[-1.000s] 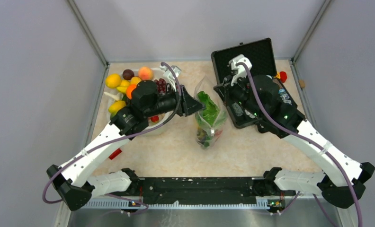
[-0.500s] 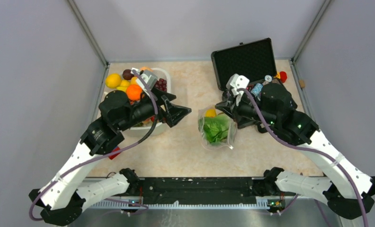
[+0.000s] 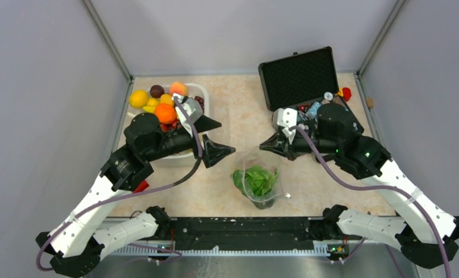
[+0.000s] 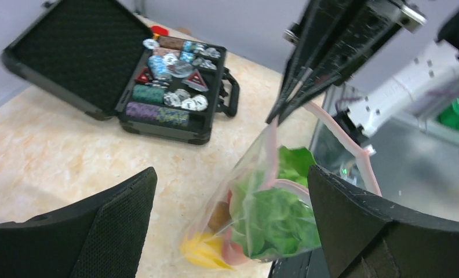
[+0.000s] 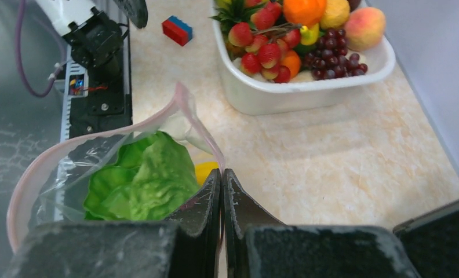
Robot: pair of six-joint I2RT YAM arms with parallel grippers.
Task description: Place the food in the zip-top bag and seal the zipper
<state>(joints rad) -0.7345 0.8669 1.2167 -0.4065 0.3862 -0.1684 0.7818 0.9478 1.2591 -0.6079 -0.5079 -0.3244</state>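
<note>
1. Near the table's front middle, your right gripper (image 3: 266, 147) is clenched on the pink zipper (image 5: 199, 124) of the crinkly clear zip-top bag (image 3: 272, 186).
2. Your left gripper (image 3: 226, 138) gapes wide, holding nothing.
3. Glossy, leafy lettuce (image 3: 256, 179) fills the bag.

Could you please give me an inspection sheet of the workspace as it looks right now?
Surface: beige marbled table; no spills seen.
Job's things: zip-top bag holds lettuce and a yellow piece; zipper unsealed, mouth open.
Clutter: white basin of toy fruit; open black case with chips; red block.
Grippers: left gripper open and empty; right gripper shut on the bag's rim.
Cables: purple cables along both arms, clear of the bag.
Surroundings: grey walls; metal frame rails; black front rail.
</note>
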